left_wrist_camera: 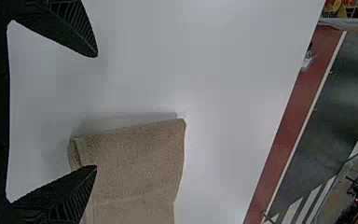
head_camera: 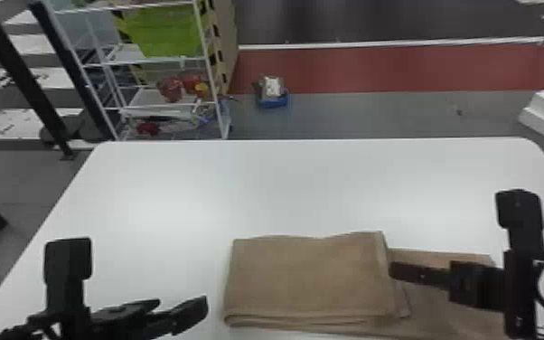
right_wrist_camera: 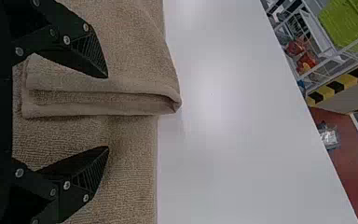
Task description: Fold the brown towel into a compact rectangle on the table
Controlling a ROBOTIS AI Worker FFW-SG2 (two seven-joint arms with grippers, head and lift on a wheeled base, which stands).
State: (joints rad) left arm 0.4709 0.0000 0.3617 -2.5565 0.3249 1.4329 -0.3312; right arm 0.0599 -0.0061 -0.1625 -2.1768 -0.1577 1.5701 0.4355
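1. Folding the flap [head_camera: 447, 257] over the stack looks next; your towel [head_camera: 307, 276] lies part-folded on the table [head_camera: 284, 190], well in from its far and left edges.
2. Your right gripper [right_wrist_camera: 107, 112] is part open: pinch the flap's outer end squarely.
3. Steady the stack lightly with your left gripper [left_wrist_camera: 96, 111], spread wide.

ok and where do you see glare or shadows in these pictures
Head view: soft glare on the white table, brighter towards its left and right; left wrist view: a soft grey shadow along one edge of the brown towel; right wrist view: a bright patch on the table near the towel's fold.
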